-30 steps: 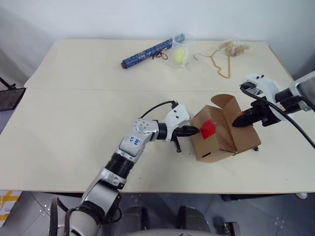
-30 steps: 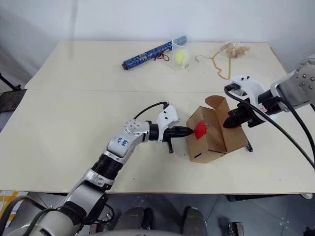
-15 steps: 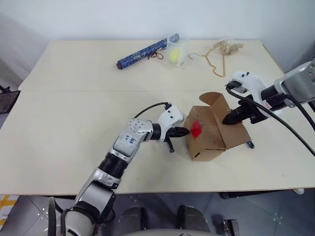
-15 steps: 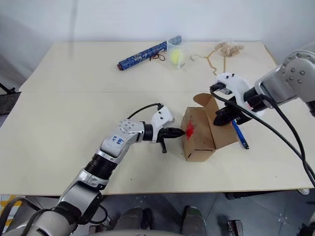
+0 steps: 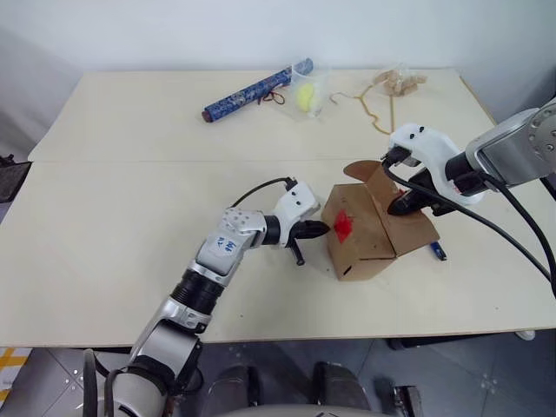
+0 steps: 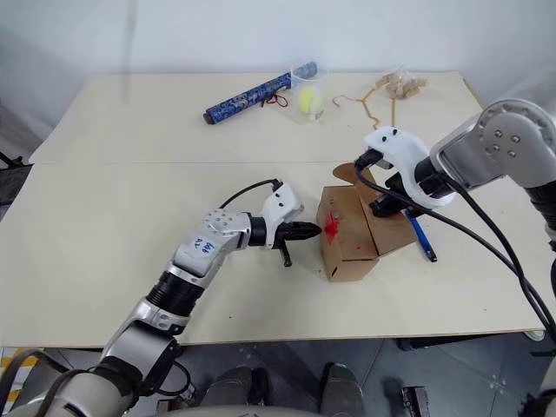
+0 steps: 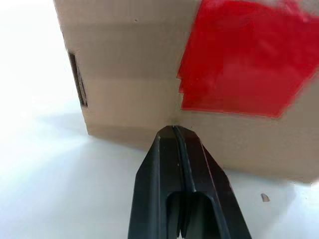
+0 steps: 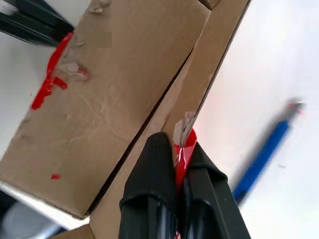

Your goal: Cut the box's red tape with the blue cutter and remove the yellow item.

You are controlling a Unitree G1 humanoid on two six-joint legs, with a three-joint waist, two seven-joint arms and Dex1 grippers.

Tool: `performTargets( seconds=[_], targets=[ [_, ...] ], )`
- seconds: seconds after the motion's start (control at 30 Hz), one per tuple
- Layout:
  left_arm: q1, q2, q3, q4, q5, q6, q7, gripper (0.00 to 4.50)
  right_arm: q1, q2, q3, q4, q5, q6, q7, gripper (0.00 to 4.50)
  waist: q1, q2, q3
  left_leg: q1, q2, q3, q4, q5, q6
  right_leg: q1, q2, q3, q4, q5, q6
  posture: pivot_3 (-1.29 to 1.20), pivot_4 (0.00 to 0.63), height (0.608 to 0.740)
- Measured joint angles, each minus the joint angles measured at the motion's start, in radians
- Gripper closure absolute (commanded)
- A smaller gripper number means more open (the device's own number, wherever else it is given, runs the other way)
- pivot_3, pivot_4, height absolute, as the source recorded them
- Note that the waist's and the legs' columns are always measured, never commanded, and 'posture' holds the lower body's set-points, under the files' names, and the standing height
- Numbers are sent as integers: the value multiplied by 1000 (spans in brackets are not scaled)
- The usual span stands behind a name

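**Opening the flap: pull steady, brace the box**

Head views: the right claw [image 6: 379, 207] is clamped on a flap of the box [image 6: 346, 243], at a spot bearing a scrap of red tape. The left claw [image 6: 314, 229], closed and empty, has its tip at the box's side, right at the red tape [image 6: 331, 227]. To do this well, I would keep the left claw pressed as a brace while the right peels the flap up and away slowly, so the light box does not slide or tip on the bench [image 6: 104, 217]. The blue cutter [image 6: 423, 240] lies on the bench just beyond the right claw, on the far side of the box. Where the yellow item is cannot be made out for certain.

Left wrist view: the shut fingertips [image 7: 174, 137] meet the brown wall just below the red patch [image 7: 244, 59]; a narrow slot [image 7: 78, 82] sits off to one side.

Right wrist view: the fingers [image 8: 154, 164] pinch the flap edge with torn red tape [image 8: 183, 157] between them; the top face [image 8: 114, 104] shows ripped paper and red shreds.
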Motion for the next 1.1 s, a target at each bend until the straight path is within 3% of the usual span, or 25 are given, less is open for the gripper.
performTargets(
  seconds=[0.23, 0.43, 0.63, 0.87, 1.1],
  targets=[
    [-1, 40, -4, -43, -20, 39, -51, 4500, 7, -3, -7, -36, 17, 0, -51, 4446, 0, 0, 0, -1, 0, 2, 0, 0, 0, -3, 0, 0, 2, 0, 0, 0, 150, 740],
    [-71, 138, 13, -109, -104, 134, -185, 4500, 1, 5, 27, -41, 7, 0, -74, 4446, 1, 0, 0, -3, 0, 3, 0, 0, -1, -6, 1, 0, 3, 0, -1, 0, 150, 740],
    [-240, 89, 115, -135, -223, 158, -214, 4500, -11, 22, 36, -43, 7, 0, -76, 4446, 10, 0, 0, -7, -4, 1, 0, 0, 0, -7, 1, -2, 2, 2, 2, 0, 150, 740],
    [-253, 24, 65, -147, -252, 159, -221, 4500, -11, 33, 36, -40, 5, 0, -85, 4446, 5, -1, 1, -8, -4, 1, 0, 0, 0, -7, 1, -3, 1, 2, 2, 0, 150, 740],
    [-212, 84, -23, -228, -265, 191, -276, 4500, -8, 15, 36, -33, 2, 0, -87, 4446, 3, 0, 1, -7, -3, 1, 0, 0, 0, -8, 1, -3, 2, 2, 2, 0, 150, 740]
  ],
)
